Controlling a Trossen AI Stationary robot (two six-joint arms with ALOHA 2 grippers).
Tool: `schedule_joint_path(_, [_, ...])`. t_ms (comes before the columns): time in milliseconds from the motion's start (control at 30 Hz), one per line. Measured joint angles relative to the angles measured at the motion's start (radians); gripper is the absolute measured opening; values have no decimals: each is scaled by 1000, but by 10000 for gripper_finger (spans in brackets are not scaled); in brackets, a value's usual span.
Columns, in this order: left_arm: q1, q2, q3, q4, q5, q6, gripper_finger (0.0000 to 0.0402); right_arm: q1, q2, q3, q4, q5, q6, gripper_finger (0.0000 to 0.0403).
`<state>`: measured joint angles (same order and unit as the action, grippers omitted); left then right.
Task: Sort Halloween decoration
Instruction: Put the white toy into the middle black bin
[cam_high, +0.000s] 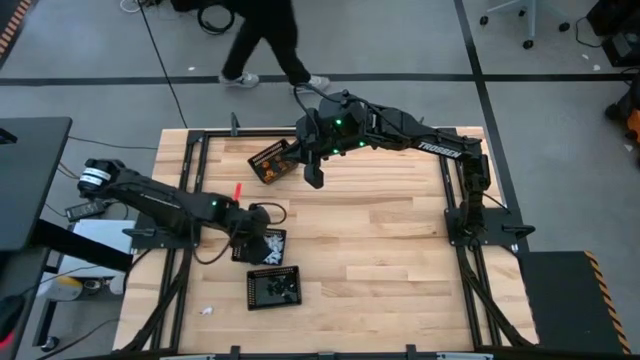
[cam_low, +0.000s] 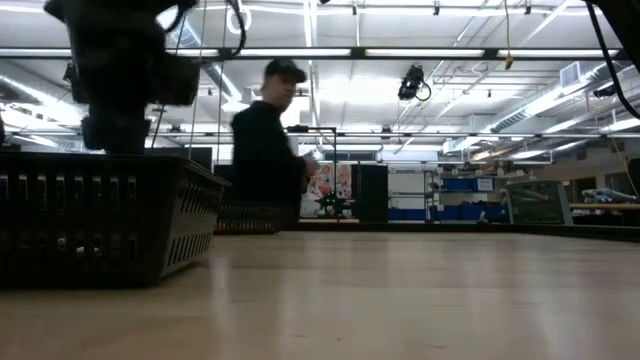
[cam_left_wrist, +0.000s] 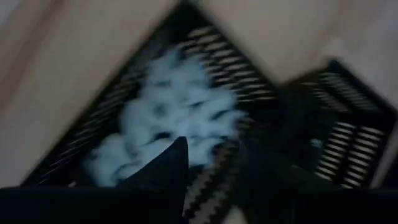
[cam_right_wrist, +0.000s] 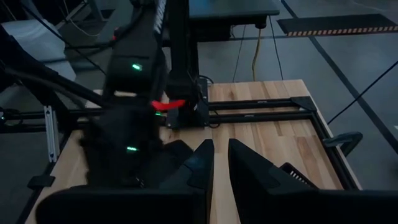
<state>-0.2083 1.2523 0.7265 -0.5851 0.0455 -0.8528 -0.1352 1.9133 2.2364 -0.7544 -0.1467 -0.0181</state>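
Hanging over a black mesh basket (cam_high: 262, 246) full of white pieces (cam_left_wrist: 177, 115), the left tool (cam_high: 262, 237) sits near the front left part of the wooden counter (cam_high: 380, 240). From the left wrist view its dark fingers (cam_left_wrist: 165, 168) stand apart, with the white pieces showing behind them, and I cannot see anything held between them. Just in front of that basket is a second black basket (cam_high: 274, 287), and I cannot tell for sure what lies in it. At the back of the counter is a third basket (cam_high: 271, 161) with orange pieces (cam_high: 272, 165) inside. The right tool (cam_high: 314, 178) hangs just beside that basket, over bare wood. Its two fingers (cam_right_wrist: 252, 171) are nearly together with only a thin gap, and nothing is between them. A small white piece (cam_high: 208, 311) lies alone on the counter near the front left corner. A person (cam_low: 268, 150) in dark clothes is on the floor behind the counter.
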Motion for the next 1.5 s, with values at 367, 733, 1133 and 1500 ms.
schedule_joint_path(367, [-359,-44,33,-34,-95,-72,152,0,0,0,-17,0,12,54])
schedule_joint_path(733, [-705,-29,34,-51,-131,-378,144,0,0,0,-17,21,12,54])
schedule_joint_path(1133, [-937,88,33,-49,-122,-702,158,-1,0,0,-17,27,15,54])
schedule_joint_path(1500, [-975,208,33,-25,-111,-752,159,-1,0,0,-17,32,16,54])
